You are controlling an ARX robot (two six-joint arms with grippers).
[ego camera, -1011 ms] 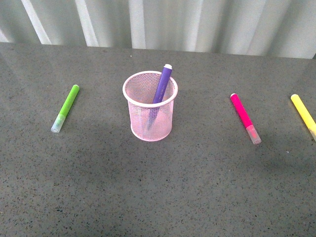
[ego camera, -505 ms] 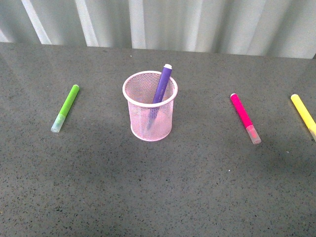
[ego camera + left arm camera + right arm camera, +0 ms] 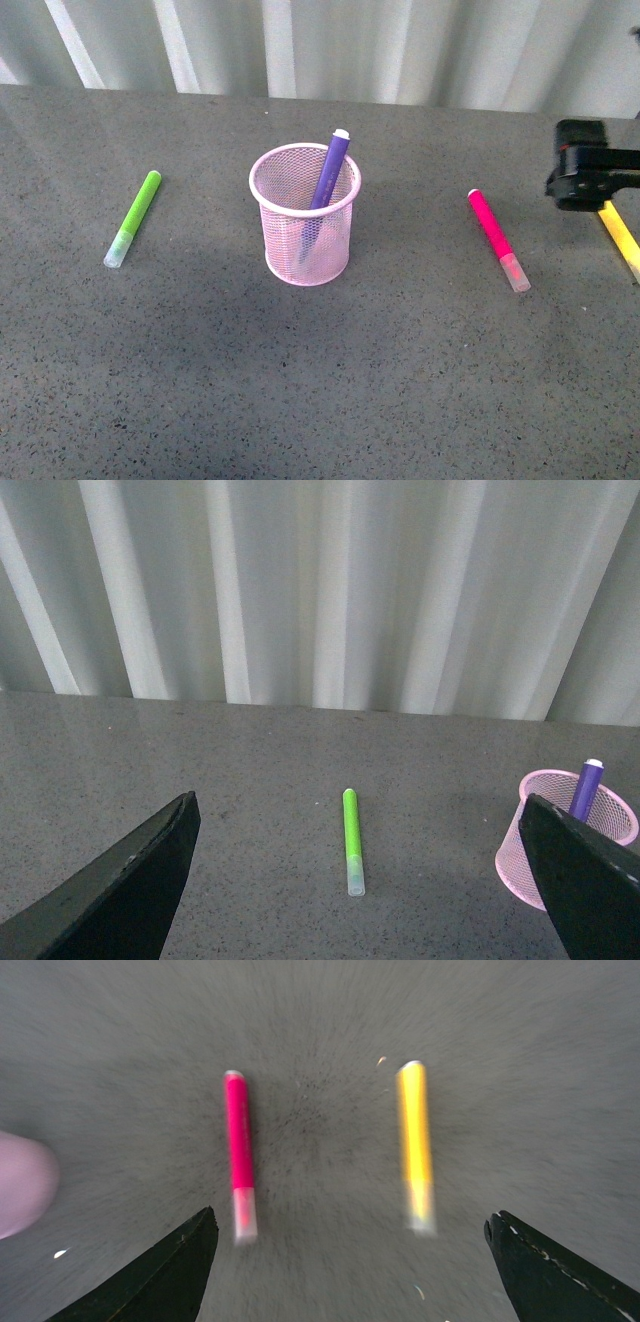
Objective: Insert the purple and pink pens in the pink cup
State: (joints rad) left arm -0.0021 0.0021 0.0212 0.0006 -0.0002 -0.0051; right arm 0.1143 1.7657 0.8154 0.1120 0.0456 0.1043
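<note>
The pink mesh cup stands mid-table with the purple pen leaning inside it, tip end down. Both also show in the left wrist view: the cup and the purple pen. The pink pen lies flat on the table right of the cup, pale cap toward me. My right gripper has come in at the right edge, above the table right of the pink pen. In the blurred right wrist view it is open, with the pink pen between the jaws' span. My left gripper is open and empty.
A lime-green marker lies left of the cup and shows in the left wrist view. A yellow marker lies at the right edge, partly under my right gripper, and shows in the right wrist view. A corrugated wall backs the grey table.
My right gripper has entered the front view at the right edge, above the yellow marker. The pens and the cup have not moved.
</note>
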